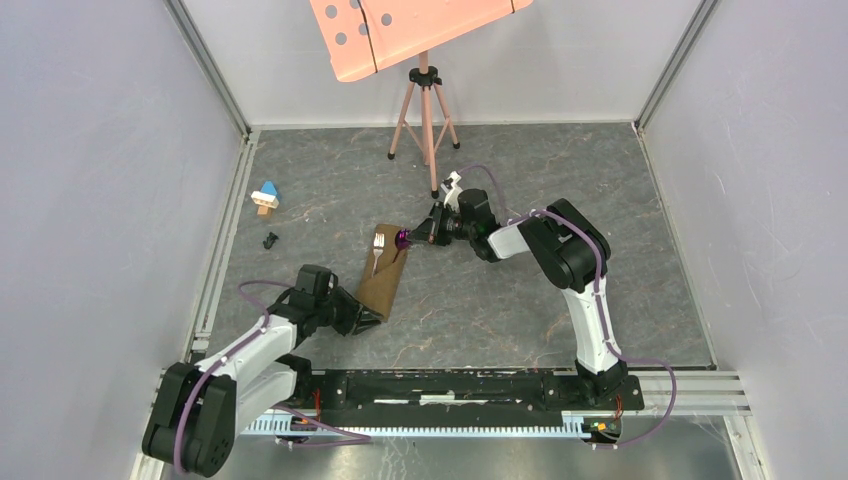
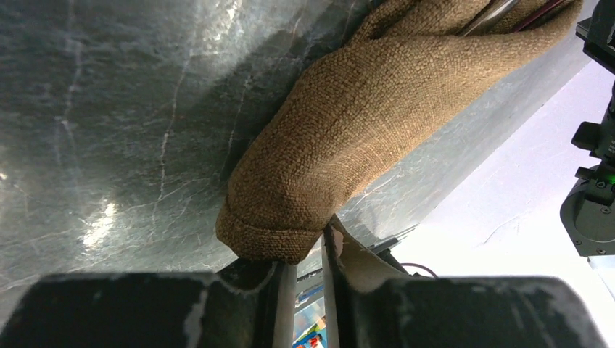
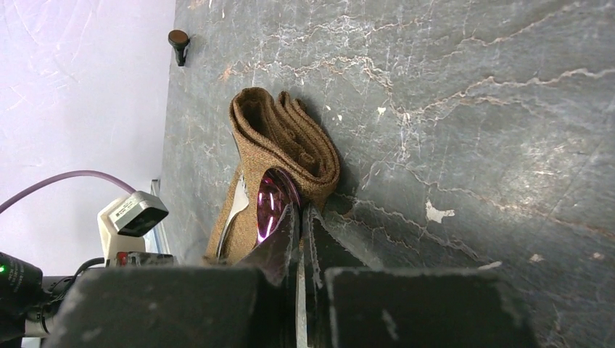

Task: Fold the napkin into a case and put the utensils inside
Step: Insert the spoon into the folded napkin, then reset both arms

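Note:
The napkin [image 1: 383,288] lies folded as a narrow olive-brown case [image 3: 290,138] in the middle of the table. The fork [image 1: 378,245] pokes tines-out from its far end, beside the spoon [image 1: 403,238], whose purple bowl [image 3: 272,199] stands on edge. My right gripper [image 1: 425,235] is shut, and its left fingertip [image 3: 289,221] touches the bowl; I cannot tell if anything is pinched. My left gripper [image 1: 368,316] is at the case's near end. Its jaws stand narrowly apart with the cloth's hem [image 2: 268,243] resting on the tips [image 2: 310,243].
A blue, white and tan toy block [image 1: 265,197] and a small black piece [image 1: 270,240] lie at the left by the wall. A tripod [image 1: 427,110] carrying a pink board [image 1: 400,30] stands at the back. Grey walls enclose the table.

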